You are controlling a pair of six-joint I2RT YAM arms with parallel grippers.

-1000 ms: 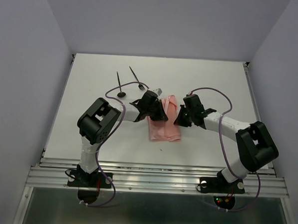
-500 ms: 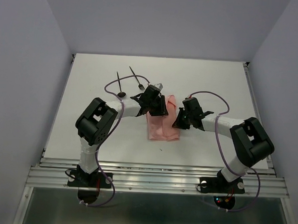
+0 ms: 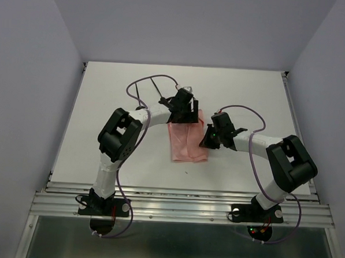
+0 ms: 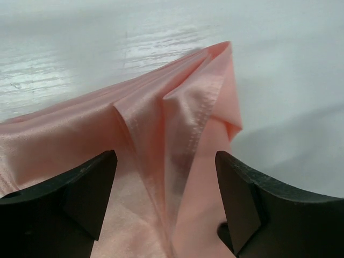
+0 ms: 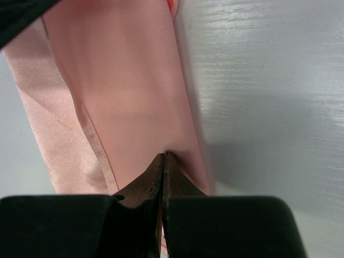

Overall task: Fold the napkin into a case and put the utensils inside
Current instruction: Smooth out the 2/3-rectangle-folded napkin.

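Napkin [image 3: 189, 146] lies folded mid-table, long axis running near to far, with its puckered far end between the wide-open, empty jaws of the left claw [image 4: 164, 172]. Right claw [image 5: 164, 161] is shut, tips pressed on the napkin's right edge; whether it pinches cloth I cannot tell. Utensils [image 3: 137, 93] lie far-left, nearer the left arm, which partly hides them.
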